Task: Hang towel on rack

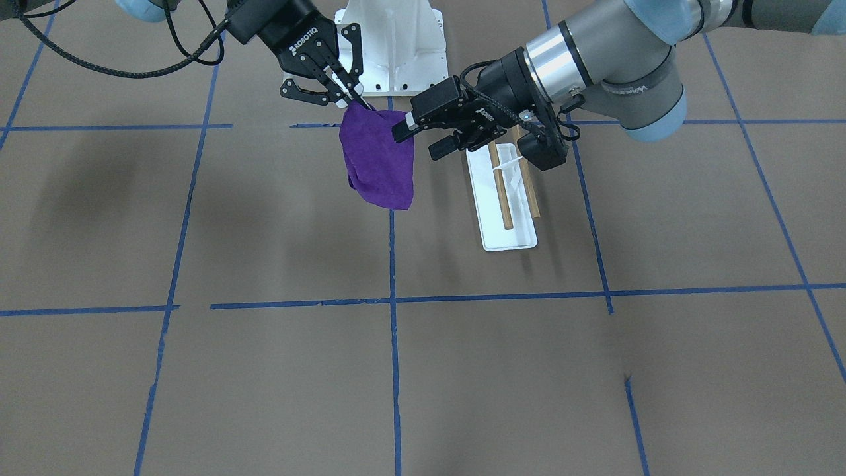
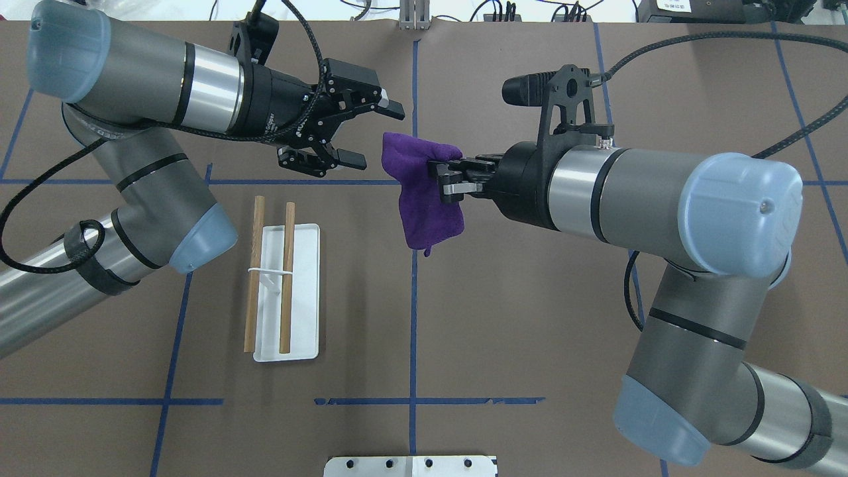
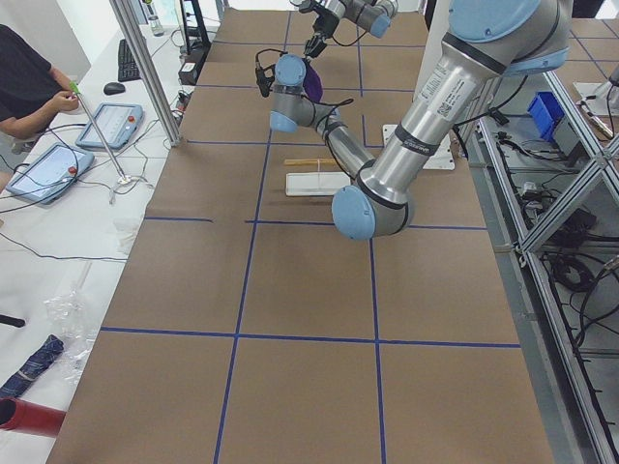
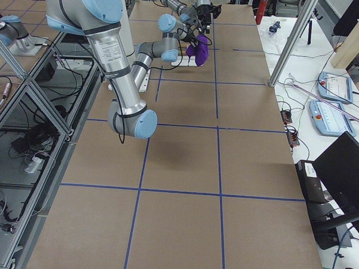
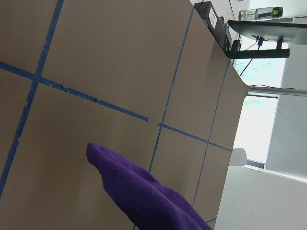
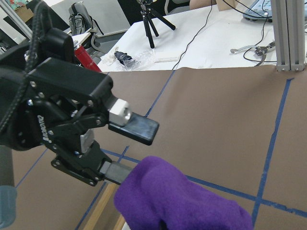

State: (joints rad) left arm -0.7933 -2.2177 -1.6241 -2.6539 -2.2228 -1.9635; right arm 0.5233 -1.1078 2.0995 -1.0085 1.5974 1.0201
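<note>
The purple towel (image 2: 424,199) hangs in the air, pinched at its top edge by my right gripper (image 2: 445,177), which is shut on it; it also shows in the front view (image 1: 380,162). My left gripper (image 2: 374,136) is open and empty, just left of the towel's upper corner and not touching it. In the front view the right gripper (image 1: 350,96) grips the towel's top and the left gripper (image 1: 418,139) is open beside it. The rack (image 2: 305,291) stands on the table below my left arm, its two wooden dowels (image 2: 287,278) bare. The right wrist view shows the towel (image 6: 182,201) and the open left gripper (image 6: 139,152).
A white bolted metal pedestal (image 1: 393,46) stands at the robot's base behind the towel. Blue tape lines grid the brown table (image 2: 530,318). The rack (image 1: 509,231) lies partly under my left wrist in the front view.
</note>
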